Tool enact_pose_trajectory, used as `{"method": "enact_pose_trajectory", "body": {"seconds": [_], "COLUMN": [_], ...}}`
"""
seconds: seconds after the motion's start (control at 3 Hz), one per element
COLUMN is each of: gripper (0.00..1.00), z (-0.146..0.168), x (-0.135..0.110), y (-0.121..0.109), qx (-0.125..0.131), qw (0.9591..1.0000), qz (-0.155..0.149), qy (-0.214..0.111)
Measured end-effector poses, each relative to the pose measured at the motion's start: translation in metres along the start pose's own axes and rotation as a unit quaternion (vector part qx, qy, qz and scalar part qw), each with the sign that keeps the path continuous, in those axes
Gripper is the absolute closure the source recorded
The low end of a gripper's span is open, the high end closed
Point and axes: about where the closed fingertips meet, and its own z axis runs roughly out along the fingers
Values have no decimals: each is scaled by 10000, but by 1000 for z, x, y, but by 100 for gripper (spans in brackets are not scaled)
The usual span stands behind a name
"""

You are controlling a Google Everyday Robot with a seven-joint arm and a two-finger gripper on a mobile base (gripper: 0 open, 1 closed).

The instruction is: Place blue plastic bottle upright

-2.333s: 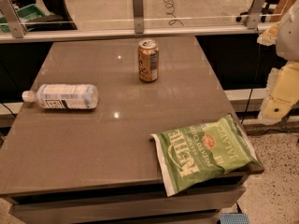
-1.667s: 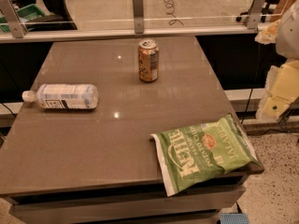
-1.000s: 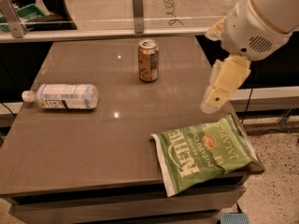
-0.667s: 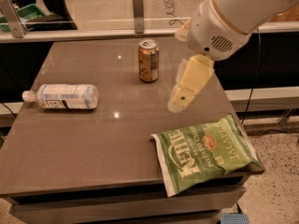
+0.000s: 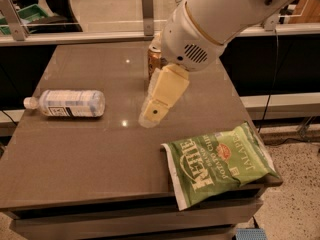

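Camera view: nearest you, a green Kettle chip bag [image 5: 220,161] overhangs the front edge. At mid-table the cream gripper [image 5: 151,115] hovers; you cannot tell whether it's open. The clear bluish plastic bottle [image 5: 70,103] lies sideways at left, well apart from it, and a glancing touch could roll it away. Farther off, the arm may clip the orange metal can [image 5: 152,64].

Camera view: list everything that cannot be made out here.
- Can: mostly hidden behind the arm and the gripper, which hangs over the middle of the table, right of the lying blue plastic bottle.
- Bottle's label: print too small to read.
- Arm: upper part cut off by the top edge.
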Motion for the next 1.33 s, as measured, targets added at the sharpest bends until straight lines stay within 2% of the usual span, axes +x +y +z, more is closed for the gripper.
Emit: {"method": "enact_pose_trajectory", "body": {"seconds": [0.33,0.67,1.0,1.33], "gripper": [0,0,0,0], "z": [28,73,121,165], "x": [-18,-46,-71,-95], "y": [-3,-12,-24,-35], "qx": [-92,-171,-268,-350], "qw": [9998,9991,9979,9955], "qz": [-159,-375,-586,-819], "qy": [-84,-94,38,309]}}
